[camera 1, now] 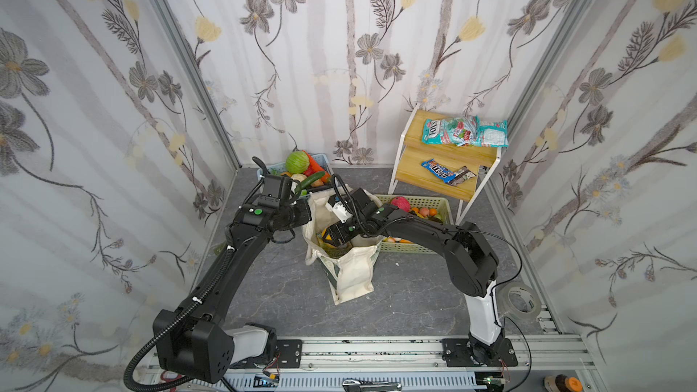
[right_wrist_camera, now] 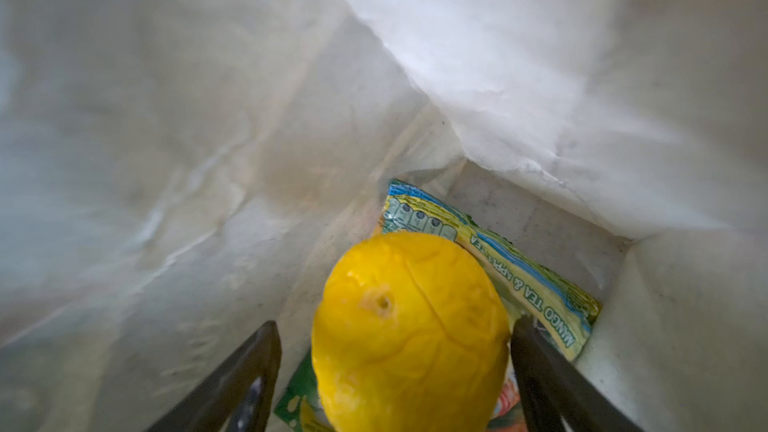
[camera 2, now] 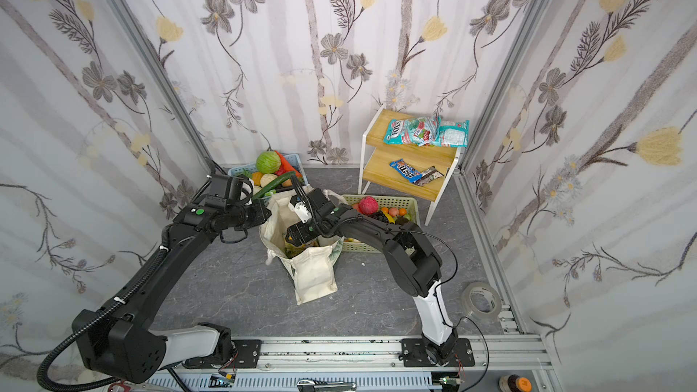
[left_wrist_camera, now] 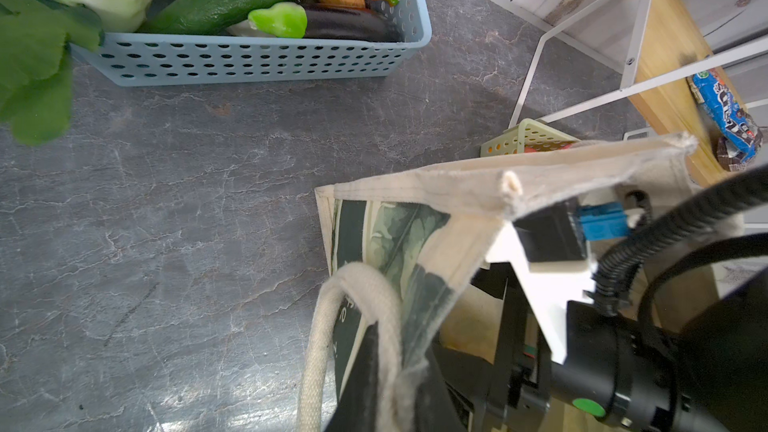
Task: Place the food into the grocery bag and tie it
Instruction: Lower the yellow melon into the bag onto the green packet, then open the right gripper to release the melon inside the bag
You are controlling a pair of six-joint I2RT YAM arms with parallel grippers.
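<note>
Right wrist view: yellow fruit (right_wrist_camera: 411, 334) lies between spread right fingers (right_wrist_camera: 249, 376), inside grocery bag (right_wrist_camera: 540, 76); left fingers (left_wrist_camera: 359, 380) closed on its rim.

Green-and-yellow snack packet (right_wrist_camera: 536, 284): "MANGO TEA & APPLE TEA". Teal sweet packet (camera 1: 433, 132): "FOX'S", in both top views.

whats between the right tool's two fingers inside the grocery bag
The yellow fruit, with the green-and-yellow snack packet under it. The right tool stands open around it, as the right wrist view shows.
</note>
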